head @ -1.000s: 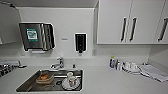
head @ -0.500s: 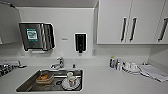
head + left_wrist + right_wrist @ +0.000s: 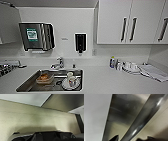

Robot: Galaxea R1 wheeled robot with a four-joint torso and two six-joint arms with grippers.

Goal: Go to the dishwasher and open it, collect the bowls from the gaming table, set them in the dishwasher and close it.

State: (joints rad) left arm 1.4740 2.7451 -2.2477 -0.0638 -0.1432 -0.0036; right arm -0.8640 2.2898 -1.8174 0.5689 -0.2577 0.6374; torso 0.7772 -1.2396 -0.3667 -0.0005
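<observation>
The dishwasher's stainless-steel front [image 3: 120, 115] shows close up in the right wrist view, with a shiny metal bar handle [image 3: 144, 120] running across it. My right gripper [image 3: 132, 138] is right at that handle, with only dark tips showing at the picture's edge. A white panel [image 3: 95, 116] borders the steel front. My left gripper [image 3: 47, 135] hangs over a speckled beige floor [image 3: 31, 119] near a white cabinet base [image 3: 27, 99]. The bowls and the gaming table are out of view.
In the head view, a white counter [image 3: 105, 80] holds a steel sink [image 3: 27, 85] with a tap [image 3: 60, 62], a brown container [image 3: 45, 78] and cups on a plate [image 3: 71, 81]. A towel dispenser [image 3: 36, 36] and a soap dispenser [image 3: 80, 42] hang on the wall. White upper cabinets [image 3: 112, 22] are at the right, above bottles and cups [image 3: 122, 65].
</observation>
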